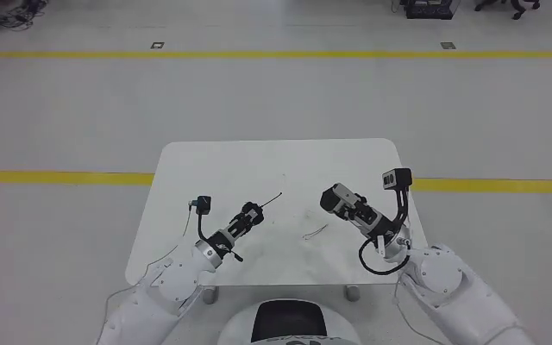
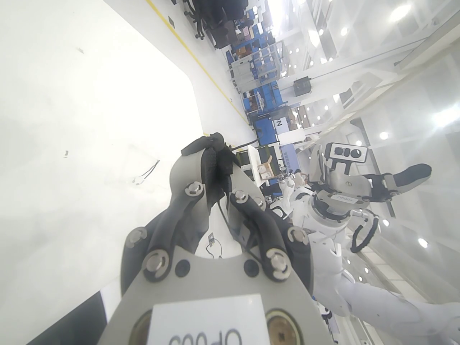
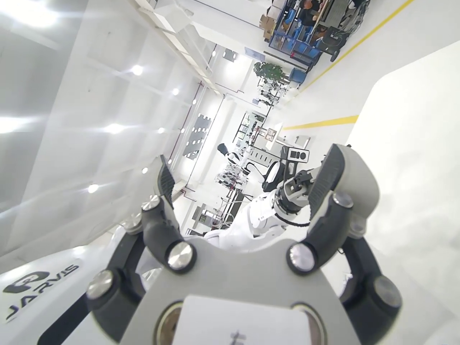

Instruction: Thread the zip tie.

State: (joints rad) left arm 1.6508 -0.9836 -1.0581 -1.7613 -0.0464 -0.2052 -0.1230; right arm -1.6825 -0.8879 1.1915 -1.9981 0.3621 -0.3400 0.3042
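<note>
The left tool (image 1: 255,209) is over the near left part of the white surface (image 1: 216,164). Its 2 fingers are pressed together, and they pinch a black zip tie (image 1: 272,201). In the left wrist view, the fingers (image 2: 201,170) of the left tool (image 2: 215,154) meet right at the tips on a dark, bunched part of the zip tie (image 2: 219,145). The thin tail of the zip tie sticks out past the tips. It points away from the robot and a bit toward the right tool (image 1: 328,197).

The right tool is over the near right part of the surface, well apart from the left tool. Its tips point toward the left tool. In the right wrist view, the right tool (image 3: 248,172) has its 2 fingers (image 3: 165,177) spread wide. The left tool (image 3: 300,181) shows far off, next to 1 of these fingers. There is a gap between the tail of the zip tie and the right tool.

1 loose strip (image 1: 316,231) lies flat on the surface, between the 2 tools and a little nearer to the robot. It is thin and bent, and it lies apart from both tools. In the left wrist view, the loose strip (image 2: 147,173) lies on the surface (image 2: 90,109) near the left tool's tips.
</note>
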